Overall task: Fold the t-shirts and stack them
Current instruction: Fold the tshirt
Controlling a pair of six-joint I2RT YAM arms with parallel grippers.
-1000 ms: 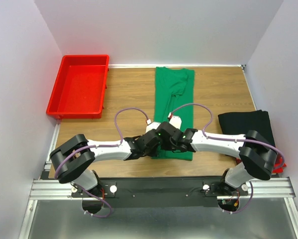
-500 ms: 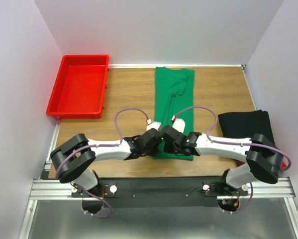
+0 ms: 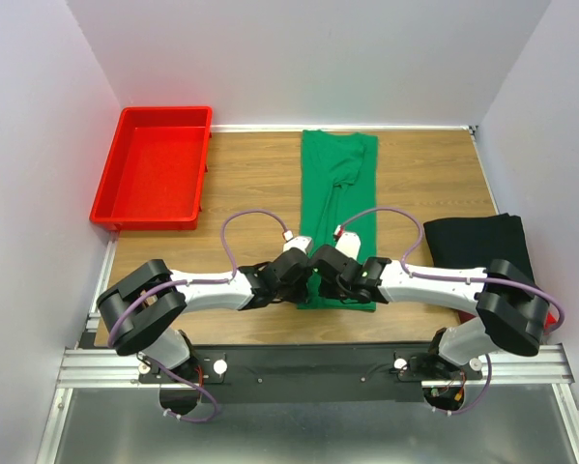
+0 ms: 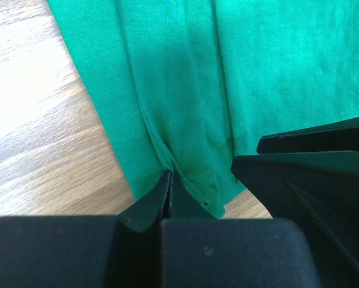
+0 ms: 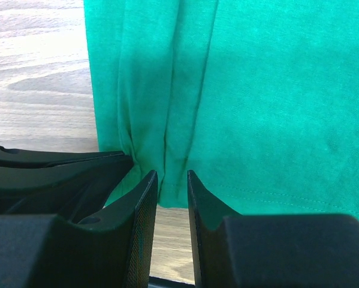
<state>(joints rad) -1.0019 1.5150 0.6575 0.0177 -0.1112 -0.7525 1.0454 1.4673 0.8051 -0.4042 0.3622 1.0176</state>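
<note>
1. Right claw now sits closer to the near hem of the green shirt than a second ago.
2. Left claw is clamped on that hem; the shirt lies as a long strip across the middle of the table.
3. Right claw straddles the hem with its jaws narrowly apart; whether it grips cannot be told. A paired hold suits an even fold.

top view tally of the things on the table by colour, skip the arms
green t-shirt: 1
black folded shirt: 1
red tray: 1
total: 3, plus a red sliver far right, too hidden to name
</note>
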